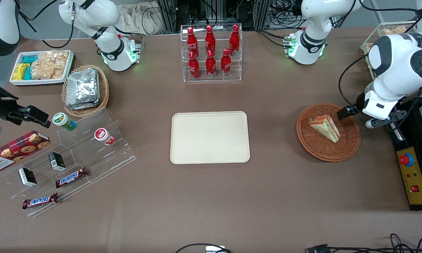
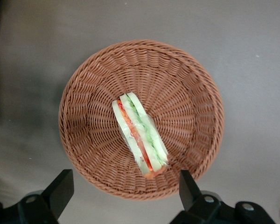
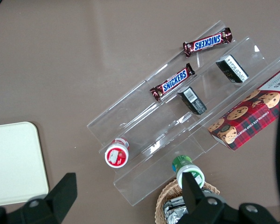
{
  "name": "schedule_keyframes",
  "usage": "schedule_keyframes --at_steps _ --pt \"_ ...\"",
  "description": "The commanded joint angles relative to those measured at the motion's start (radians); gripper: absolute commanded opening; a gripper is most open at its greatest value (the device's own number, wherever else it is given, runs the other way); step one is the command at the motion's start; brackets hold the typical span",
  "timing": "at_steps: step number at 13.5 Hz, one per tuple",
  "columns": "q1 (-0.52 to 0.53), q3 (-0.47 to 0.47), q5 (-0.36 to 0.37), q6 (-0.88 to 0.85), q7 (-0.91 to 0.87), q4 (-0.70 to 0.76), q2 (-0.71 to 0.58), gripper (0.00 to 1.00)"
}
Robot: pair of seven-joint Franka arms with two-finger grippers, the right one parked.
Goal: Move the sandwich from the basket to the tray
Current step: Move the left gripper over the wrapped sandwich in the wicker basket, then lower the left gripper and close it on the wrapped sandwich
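Observation:
The sandwich (image 1: 325, 127) is a clear-wrapped wedge of pale bread with red and green filling, lying on its side in the round brown wicker basket (image 1: 337, 151) toward the working arm's end of the table. My gripper (image 1: 358, 117) hangs above the basket's rim, open wide with nothing between its fingers. In the left wrist view the sandwich (image 2: 140, 135) lies across the middle of the basket (image 2: 186, 88), and the gripper (image 2: 126, 191) straddles the rim just past the wedge's end. The cream-beige tray (image 1: 210, 137) lies bare at the table's centre.
A clear rack of red bottles (image 1: 211, 52) stands farther from the front camera than the tray. A control box with a red button (image 1: 411, 175) sits beside the basket at the table's end. Toward the parked arm's end are a foil-pack basket (image 1: 84, 89) and a stepped acrylic snack shelf (image 1: 73, 158).

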Motion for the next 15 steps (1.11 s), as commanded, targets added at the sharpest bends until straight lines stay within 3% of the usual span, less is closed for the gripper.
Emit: schedule_keyframes --at_steps 1,6,15 --pt "0.000 -0.006 0.007 0.120 -0.123 -0.097 -0.017 1.00" --pt "-0.012 -0.014 0.007 0.259 -0.273 -0.159 0.053 1.00" --pt "-0.060 -0.017 0.007 0.430 -0.381 -0.229 0.132 1.00"
